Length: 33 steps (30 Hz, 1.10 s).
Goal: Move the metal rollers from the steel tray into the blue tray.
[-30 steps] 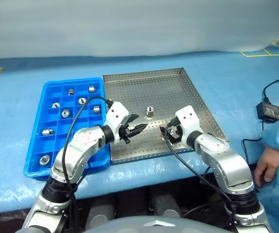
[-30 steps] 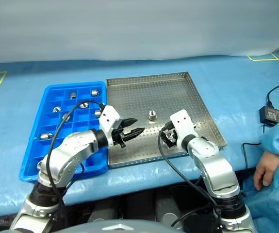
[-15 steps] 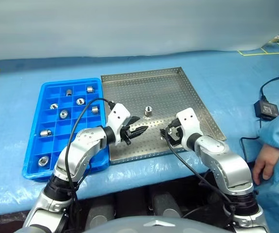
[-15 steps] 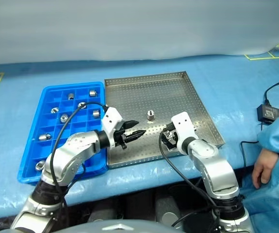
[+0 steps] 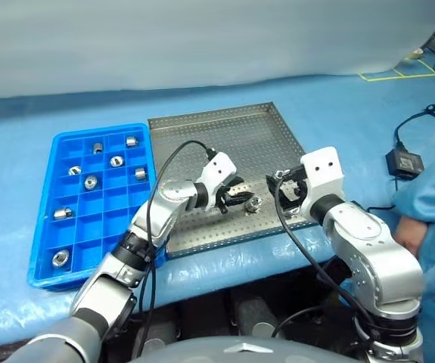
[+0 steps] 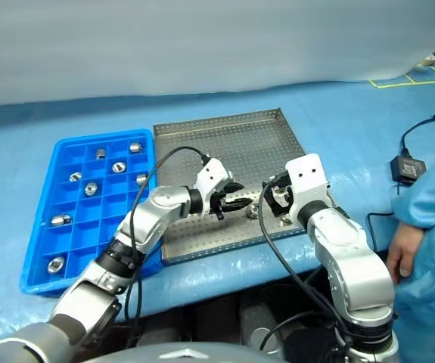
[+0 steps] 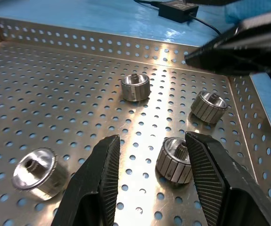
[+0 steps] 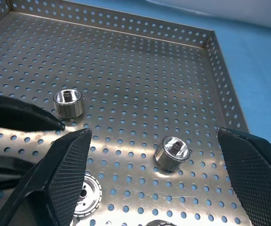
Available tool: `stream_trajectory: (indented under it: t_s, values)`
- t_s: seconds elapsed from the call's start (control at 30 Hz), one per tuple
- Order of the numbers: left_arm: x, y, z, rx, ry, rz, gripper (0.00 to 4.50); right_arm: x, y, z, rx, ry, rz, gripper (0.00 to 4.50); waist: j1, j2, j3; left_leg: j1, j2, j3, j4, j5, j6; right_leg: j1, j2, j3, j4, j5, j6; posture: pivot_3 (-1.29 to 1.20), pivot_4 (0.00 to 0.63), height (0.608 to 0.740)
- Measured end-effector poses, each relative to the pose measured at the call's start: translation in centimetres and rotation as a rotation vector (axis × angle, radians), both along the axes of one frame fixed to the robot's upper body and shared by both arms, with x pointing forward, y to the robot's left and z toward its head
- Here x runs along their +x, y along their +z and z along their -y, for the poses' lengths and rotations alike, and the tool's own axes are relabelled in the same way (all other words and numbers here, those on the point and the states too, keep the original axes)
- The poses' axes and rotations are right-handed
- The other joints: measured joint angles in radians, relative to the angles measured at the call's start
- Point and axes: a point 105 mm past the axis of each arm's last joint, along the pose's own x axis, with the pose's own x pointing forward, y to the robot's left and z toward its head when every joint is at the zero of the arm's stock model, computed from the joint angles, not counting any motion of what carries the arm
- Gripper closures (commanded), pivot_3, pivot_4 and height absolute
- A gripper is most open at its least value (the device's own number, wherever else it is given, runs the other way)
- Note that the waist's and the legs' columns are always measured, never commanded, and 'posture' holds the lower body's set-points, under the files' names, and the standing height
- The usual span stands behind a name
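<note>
The steel tray (image 5: pixel 225 136) lies in the middle of the table with the blue tray (image 5: pixel 104 208) at its left. My left gripper (image 7: pixel 151 139) hangs low over the steel tray's near half. Its jaws are open, and one of the metal rollers (image 7: pixel 175 160) stands on the floor between them, close to one finger. Three more rollers (image 7: pixel 135 87) (image 7: pixel 209 106) (image 7: pixel 34 167) stand around it. My right gripper (image 8: pixel 153 134) hovers just to the right, wide open and holding nothing, above another roller (image 8: pixel 172 152). Several rollers (image 5: pixel 90 181) sit in the blue tray's compartments.
A person's hand (image 5: pixel 406 234) and blue sleeve are at the table's right edge. A black power adapter (image 5: pixel 401 162) with its cable lies on the blue table cover beyond them. My arms' black cables loop over the steel tray's near rim.
My left gripper has reached right from the steel tray's left edge to the rollers near the right gripper. The right gripper has risen a little. The camera has shifted too.
</note>
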Motion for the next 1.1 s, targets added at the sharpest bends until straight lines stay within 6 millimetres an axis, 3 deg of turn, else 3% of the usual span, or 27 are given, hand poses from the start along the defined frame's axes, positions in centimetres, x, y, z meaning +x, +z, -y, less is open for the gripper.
stream_trajectory:
  t_s: [0.27,0.43,0.47,0.6,0.9,1.1]
  values:
    - [-0.1,-2.4,0.4,0.072,-0.027,-0.036,2.12,-0.7,-0.8,0.7,0.005,-0.048,-0.028,0.0,-0.094,0.001,0.0,0.001,0.001,0.0,0.0,0.0,0.0,0.0,0.0,0.002,0.001,-0.001,0.002,-0.38,0.15,0.74]
    - [0.1,-2.6,0.5,0.102,-0.002,-0.011,2.12,-0.8,-0.6,0.7,0.006,-0.049,-0.02,0.0,-0.137,0.001,0.0,0.002,0.001,0.0,0.0,0.0,0.0,0.002,0.0,0.004,0.001,-0.001,0.005,-0.37,0.15,0.74]
    - [0.2,-2.6,0.4,0.105,0.005,-0.008,2.12,-0.8,-0.6,0.7,0.006,-0.05,-0.02,0.0,-0.14,0.001,0.0,0.003,0.002,0.0,0.0,0.0,0.0,0.002,0.0,0.005,0.001,-0.001,0.005,-0.37,0.15,0.74]
    - [0.6,-2.8,-0.1,0.124,0.039,0.003,2.96,-0.8,-0.6,0.7,0.006,-0.051,-0.021,0.0,-0.151,0.001,0.0,0.003,0.002,0.0,0.0,0.0,0.001,0.002,0.0,0.006,0.001,-0.001,0.006,-0.35,0.15,0.74]
    - [0.5,-3.0,-0.7,0.138,0.055,0.009,2.95,-0.6,-0.9,0.0,0.008,-0.017,-0.034,0.0,-0.151,0.001,0.0,0.004,0.002,0.001,-0.001,0.0,0.001,0.002,0.0,0.008,0.001,-0.001,0.006,-0.32,0.15,0.74]
    - [0.6,-2.7,-1.5,0.09,0.101,-0.028,2.95,-0.5,-1.4,-1.4,-0.003,0.069,-0.049,0.0,-0.149,0.001,0.0,0.004,0.002,0.002,-0.002,0.0,0.001,0.001,0.0,0.009,0.001,0.0,0.007,-0.3,0.15,0.74]
